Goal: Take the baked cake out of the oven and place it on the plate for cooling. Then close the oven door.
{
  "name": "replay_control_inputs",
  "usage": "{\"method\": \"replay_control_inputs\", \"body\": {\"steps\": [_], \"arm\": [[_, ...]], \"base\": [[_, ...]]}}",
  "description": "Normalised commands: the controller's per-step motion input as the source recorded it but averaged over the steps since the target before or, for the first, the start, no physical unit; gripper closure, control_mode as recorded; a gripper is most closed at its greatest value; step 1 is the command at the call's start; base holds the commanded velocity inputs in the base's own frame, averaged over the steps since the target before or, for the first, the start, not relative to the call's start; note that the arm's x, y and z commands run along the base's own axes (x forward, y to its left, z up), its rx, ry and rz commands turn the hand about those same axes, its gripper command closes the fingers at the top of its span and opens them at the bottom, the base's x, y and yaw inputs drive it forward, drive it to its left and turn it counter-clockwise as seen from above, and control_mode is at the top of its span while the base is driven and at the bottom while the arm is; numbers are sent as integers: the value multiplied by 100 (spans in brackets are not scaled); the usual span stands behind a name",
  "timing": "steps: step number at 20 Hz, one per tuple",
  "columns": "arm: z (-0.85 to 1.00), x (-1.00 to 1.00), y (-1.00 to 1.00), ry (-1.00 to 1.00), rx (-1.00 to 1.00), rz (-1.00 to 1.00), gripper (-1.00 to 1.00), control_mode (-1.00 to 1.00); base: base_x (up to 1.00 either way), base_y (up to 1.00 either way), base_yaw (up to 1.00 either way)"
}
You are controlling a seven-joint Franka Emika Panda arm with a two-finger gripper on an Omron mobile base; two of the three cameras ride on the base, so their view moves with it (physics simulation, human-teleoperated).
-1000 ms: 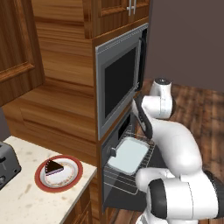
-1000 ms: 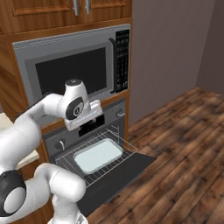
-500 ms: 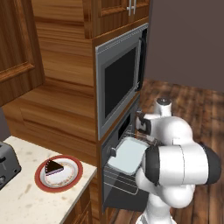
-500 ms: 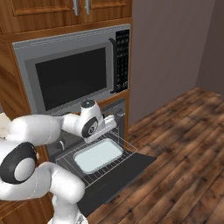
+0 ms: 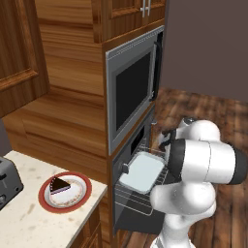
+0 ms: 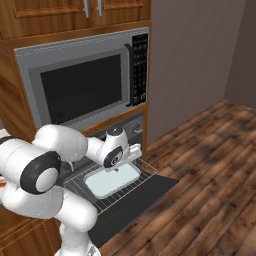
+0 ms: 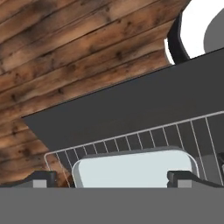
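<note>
The baked cake [image 5: 60, 185], a dark wedge, lies on the red-rimmed plate [image 5: 77, 195] on the counter at the left. The oven [image 6: 131, 128] sits under the microwave, and its dark oven door [image 6: 146, 192] hangs down flat and open. A wire rack [image 6: 80, 188] is pulled out over the door and carries a pale empty tray [image 6: 112, 180]. My gripper [image 6: 129, 156] hovers just above the rack's far end, open and holding nothing. In the hand view the gripper [image 7: 113, 178] looks across the tray [image 7: 131, 168] and the oven door [image 7: 131, 109], with dark fingertips [image 7: 41, 177] standing wide apart.
The grey microwave [image 6: 82, 80] fills the cabinet above the oven. A toaster [image 5: 7, 181] stands on the counter left of the plate. Wooden floor [image 6: 210, 175] stretches to the right of the open door. My own bulky arm [image 5: 203, 162] stands close in front of the door.
The arm has folded lower and the hand has dropped down and to the right, from in front of the microwave to just over the pulled-out rack. The jaws stayed open.
</note>
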Motion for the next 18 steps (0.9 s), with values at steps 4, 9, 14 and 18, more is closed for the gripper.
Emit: {"method": "replay_control_inputs", "body": {"steps": [4, 9, 14, 18], "arm": [[-67, 0, 0, 0, 1, 0, -100, -100], [-56, -9, 0, 4, 0, 0, -100, -100], [-55, 0, 0, 4, 0, 0, -100, -100], [-49, 0, 0, 0, 1, 1, -100, -100]], "base": [[0, 0, 0], [0, 0, 0], [0, 0, 0], [0, 0, 0]]}}
